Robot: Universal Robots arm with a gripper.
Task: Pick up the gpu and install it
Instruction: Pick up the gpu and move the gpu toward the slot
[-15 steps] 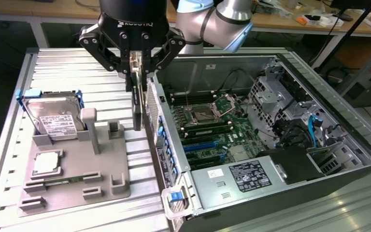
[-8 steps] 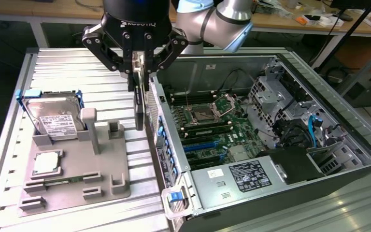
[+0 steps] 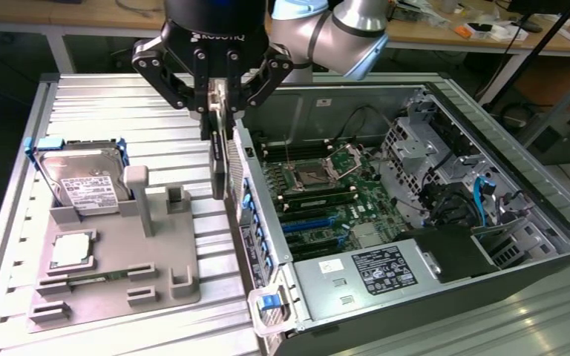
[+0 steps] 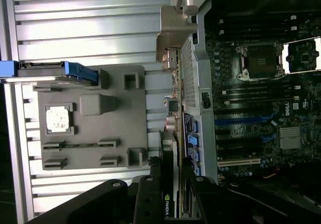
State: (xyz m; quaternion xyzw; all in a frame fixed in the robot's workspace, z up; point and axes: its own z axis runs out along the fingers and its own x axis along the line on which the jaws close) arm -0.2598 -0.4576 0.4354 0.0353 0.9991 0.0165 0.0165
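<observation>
The gpu (image 3: 222,167) hangs edge-on and upright, a thin card with a dark cooler face. My gripper (image 3: 222,111) is shut on its upper end. The card hovers over the wall of the open computer case (image 3: 522,222) on the exterior view's left, between the grey fixture and the motherboard (image 3: 329,200). In the wrist view the gpu (image 4: 174,103) runs away from my gripper (image 4: 172,163), its silver bracket (image 4: 173,35) at the far end. The black fingers (image 4: 153,184) clamp both of its faces. Blue and black expansion slots (image 4: 241,119) lie on the board beside it.
A grey fixture tray (image 3: 116,285) lies on the ribbed metal table (image 3: 116,96). It holds a silver hard drive (image 3: 87,185) in a blue frame and a small square CPU chip (image 3: 72,251). The case holds a power supply (image 3: 389,271), drive cages (image 3: 414,144) and cables.
</observation>
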